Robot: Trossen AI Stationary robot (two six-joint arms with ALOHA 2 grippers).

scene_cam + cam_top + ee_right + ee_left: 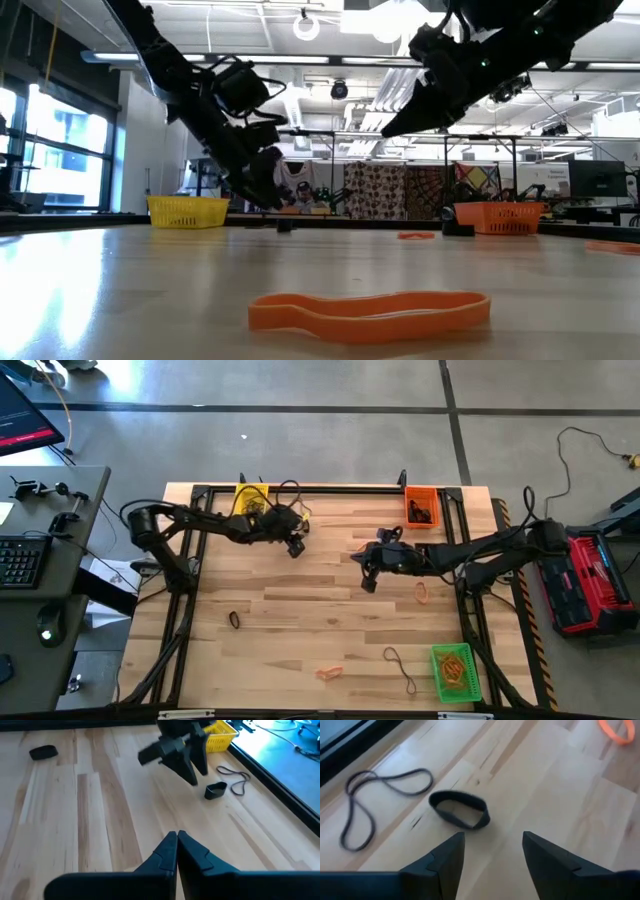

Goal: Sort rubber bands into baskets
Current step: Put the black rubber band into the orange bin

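Wooden table with a black frame along its edges, seen from above. Lots of bare wood in the middle and lower left of the frame, good open room there.

Upper left: yellow basket at the far edge. Just right of it, the left gripper, up off the wood. Fingers apart, nothing between them. In front of them in the left wrist view, a wide black band standing on its edge like a little ring, and beside it a thin black loop lying flat near the table rim.

Lower left of centre in the high view: one small black band alone on the wood. Bottom centre: an orange band, flat and floppy. Right of that, a long thin dark loop.

Centre right: the right gripper, in the air, fingers pressed together with nothing in them. Just right of it, another orange band.

Upper right: orange basket at the far edge with dark bands inside. Lower right corner: green basket with tan bands inside.
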